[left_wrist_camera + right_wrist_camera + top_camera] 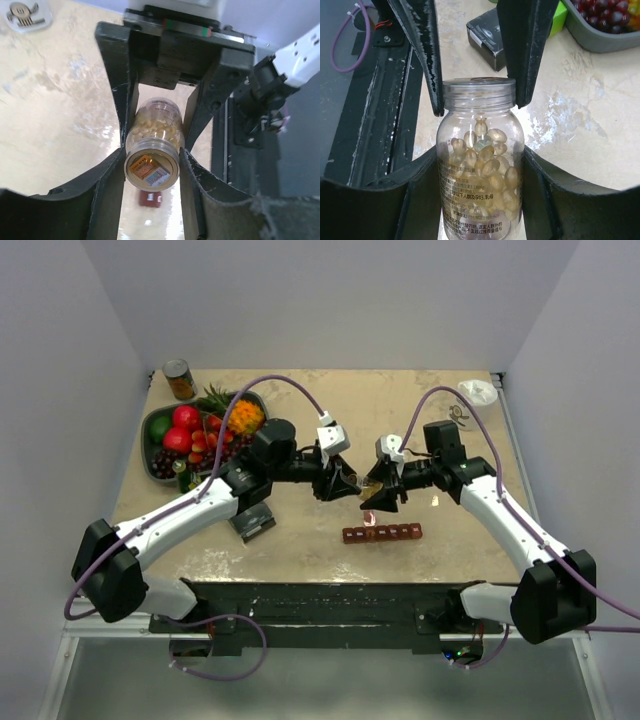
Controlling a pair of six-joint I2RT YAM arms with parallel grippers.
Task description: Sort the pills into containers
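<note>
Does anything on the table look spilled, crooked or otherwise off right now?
No spill or damage. Only oddity: one lid on the pill organizer looks open, beneath the capped pill bottle held in the air.

Tan pills (482,165) in clear bottle (479,92)

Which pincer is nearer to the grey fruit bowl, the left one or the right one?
Left. The left pincer is to the right of the fruit bowl; the right pincer is farther right, beyond the left one.
</note>
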